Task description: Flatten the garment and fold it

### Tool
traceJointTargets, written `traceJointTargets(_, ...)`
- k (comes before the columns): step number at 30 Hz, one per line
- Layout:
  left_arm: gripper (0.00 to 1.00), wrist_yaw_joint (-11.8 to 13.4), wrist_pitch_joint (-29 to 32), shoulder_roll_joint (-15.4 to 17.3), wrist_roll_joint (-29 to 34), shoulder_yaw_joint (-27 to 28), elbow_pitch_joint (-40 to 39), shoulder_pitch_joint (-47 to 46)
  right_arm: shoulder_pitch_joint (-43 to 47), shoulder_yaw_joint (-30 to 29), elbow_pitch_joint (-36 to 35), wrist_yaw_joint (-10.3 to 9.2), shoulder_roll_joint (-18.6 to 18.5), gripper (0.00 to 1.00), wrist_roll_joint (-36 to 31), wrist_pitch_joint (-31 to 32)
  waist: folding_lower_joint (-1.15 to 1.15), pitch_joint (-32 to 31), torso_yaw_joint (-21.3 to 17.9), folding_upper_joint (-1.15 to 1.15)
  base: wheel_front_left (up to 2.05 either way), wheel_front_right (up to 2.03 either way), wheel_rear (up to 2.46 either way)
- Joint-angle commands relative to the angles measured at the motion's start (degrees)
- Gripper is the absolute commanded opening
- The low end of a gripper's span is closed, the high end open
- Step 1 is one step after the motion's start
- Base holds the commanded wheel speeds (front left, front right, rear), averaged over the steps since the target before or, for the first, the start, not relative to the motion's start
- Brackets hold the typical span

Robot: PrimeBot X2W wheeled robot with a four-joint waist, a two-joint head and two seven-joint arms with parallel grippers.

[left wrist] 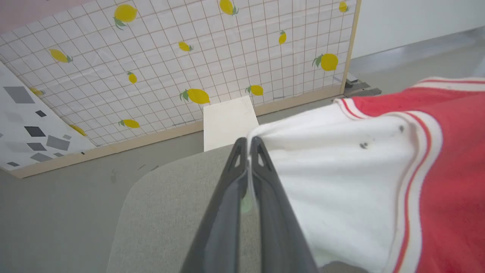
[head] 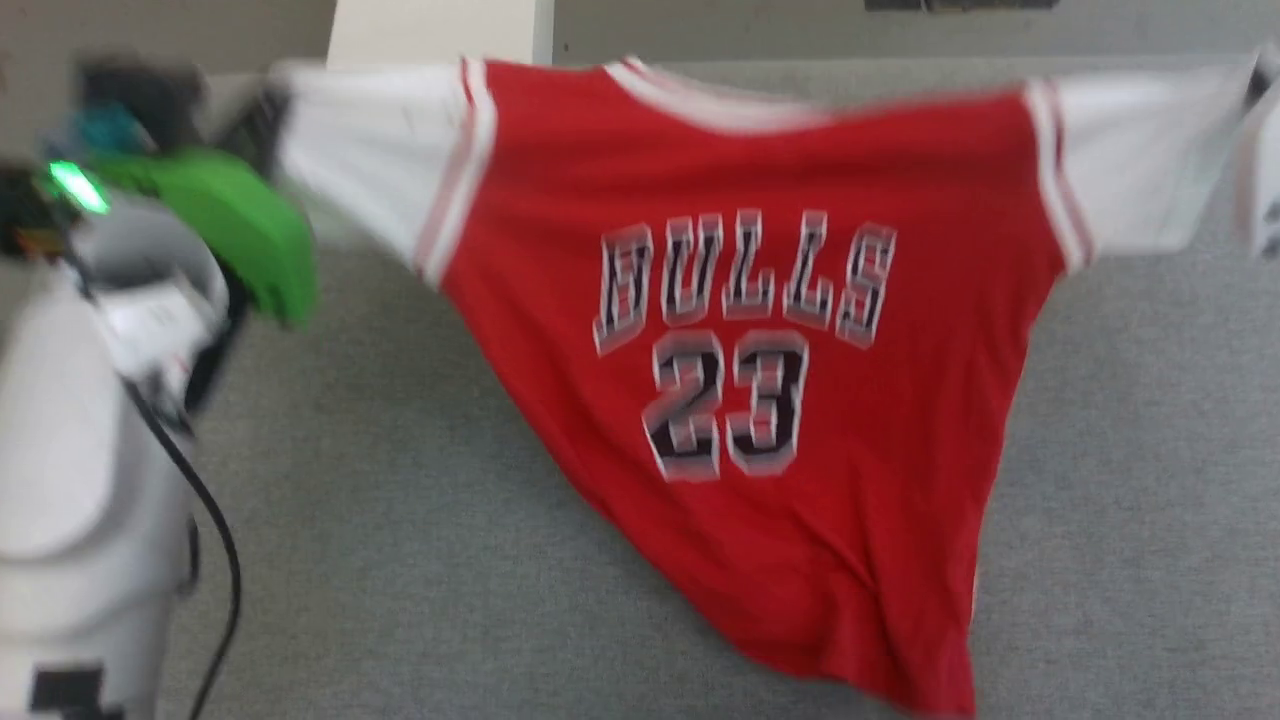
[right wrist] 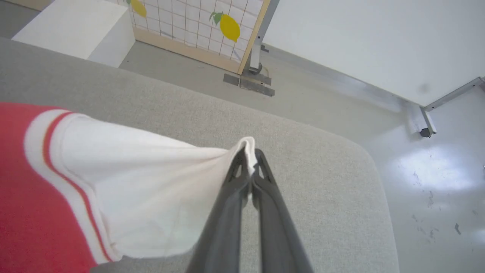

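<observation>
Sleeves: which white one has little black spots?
The left sleeve, pinched by the left gripper: two dark specks near its striped trim. The right sleeve, in the right gripper, looks plain white.

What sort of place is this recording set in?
Likely a lab or staged test room, not a home: a framed lemon-print backdrop panel, bare grey floor, and a grey fabric-covered table beneath the red jersey.

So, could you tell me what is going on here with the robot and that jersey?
The robot holds the red jersey stretched between its arms: the left gripper is shut on one white sleeve, the right gripper on the other. The body sags toward the grey table, print facing the head camera. Nothing is flattened or folded yet.
</observation>
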Motion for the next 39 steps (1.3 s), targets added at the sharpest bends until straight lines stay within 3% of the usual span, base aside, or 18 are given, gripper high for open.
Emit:
traceJointTargets(1,0.00,0.52,-1.04,0.45,0.40,0.74,0.18,-4.13,-3.78,0.19,0.51,-0.09,-0.10,0.00,-0.74,-1.47,0.00,4.12,-0.90,0.00,0.00,0.00,0.00)
traceJointTargets(8,0.00,4.19,-4.63,0.54,3.26,2.87,3.09,-21.11,-20.24,-1.32,3.38,-0.09,1.80,0.00,-4.88,-8.88,0.00,10.01,-1.89,0.00,0.00,0.00,0.00)
traceJointTargets(15,0.00,8.92,-13.55,-0.01,5.67,5.46,6.71,-35.94,-33.82,-5.61,5.66,-0.09,5.65,0.00,-12.05,-19.76,0.00,12.86,-2.67,0.00,0.00,0.00,0.00)
traceJointTargets(20,0.00,9.37,-18.53,-0.24,5.85,5.76,9.97,-40.02,-37.67,-6.50,8.69,-0.09,7.45,0.00,-14.82,-25.63,0.00,12.99,-2.68,0.00,0.00,0.00,0.00)
traceJointTargets(28,0.00,4.82,-17.22,-0.42,4.52,2.04,18.36,-28.88,-28.14,-1.88,15.20,-0.09,7.17,0.00,-12.22,-29.98,0.00,11.01,-2.19,0.00,0.00,0.00,0.00)
traceJointTargets(33,0.00,1.18,-14.06,-1.83,1.01,-0.75,23.55,-17.07,-16.93,2.93,18.27,-0.09,6.19,0.00,-6.48,-31.17,0.00,8.25,-1.81,0.00,0.00,0.00,0.00)
traceJointTargets(39,0.00,-0.61,-8.42,-3.66,-5.69,-4.08,23.81,-2.78,-3.51,7.13,17.29,-0.09,4.02,0.00,1.08,-29.34,0.00,3.30,-1.69,0.00,0.00,0.00,0.00)
